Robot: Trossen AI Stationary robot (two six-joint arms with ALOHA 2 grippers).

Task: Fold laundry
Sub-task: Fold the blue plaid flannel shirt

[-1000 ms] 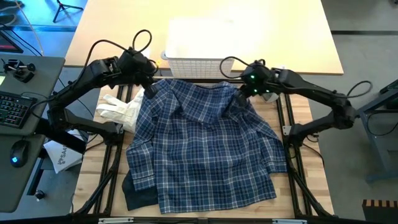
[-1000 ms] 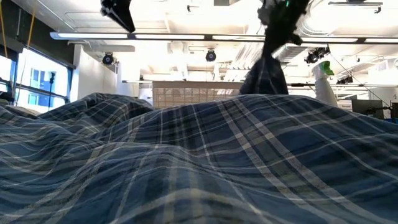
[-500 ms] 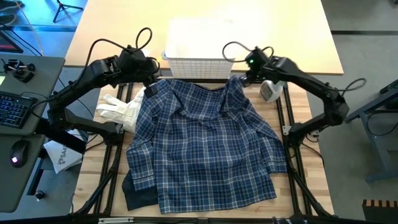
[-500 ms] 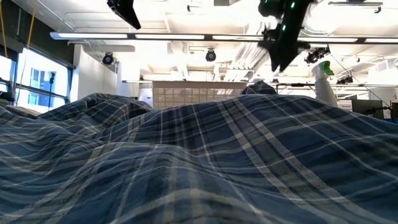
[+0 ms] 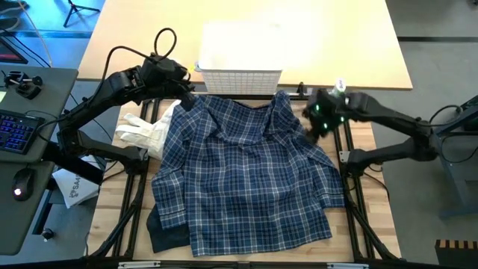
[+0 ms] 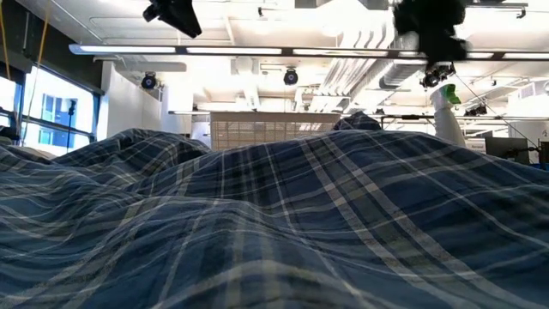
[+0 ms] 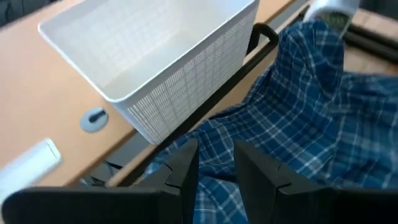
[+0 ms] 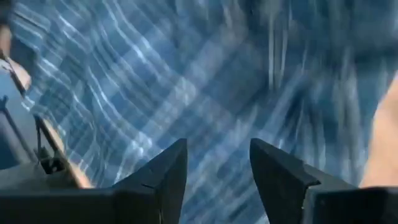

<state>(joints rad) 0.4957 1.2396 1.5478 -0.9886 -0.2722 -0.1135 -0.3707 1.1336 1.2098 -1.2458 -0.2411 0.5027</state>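
Observation:
The blue-and-white plaid shirt (image 5: 243, 168) lies spread over the table, its far part rumpled into a ridge (image 5: 280, 108) near the basket. A dark garment (image 5: 166, 235) pokes out from under its near left corner. My left gripper (image 5: 184, 91) hovers open above the shirt's far left corner (image 7: 205, 134), with nothing between its fingers (image 7: 186, 168). My right gripper (image 5: 312, 127) hangs open over the shirt's right side, with only plaid cloth (image 8: 186, 81) below it. In the low view both grippers (image 6: 176, 13) (image 6: 433, 34) are high above the cloth.
A white lattice basket (image 5: 239, 71) stands just beyond the shirt's far edge. A pale cloth (image 5: 142, 131) lies left of the shirt. A white bottle (image 5: 340, 84) stands at the far right, beside my right arm. Black frame rails (image 5: 138, 202) run along both table sides.
My right gripper has opened and let go of the shirt's far right part, which it held lifted. That part has dropped into a ridge on the table. The gripper first went toward the far edge, then toward the table's right and near edges. My left gripper has rolled a little in place.

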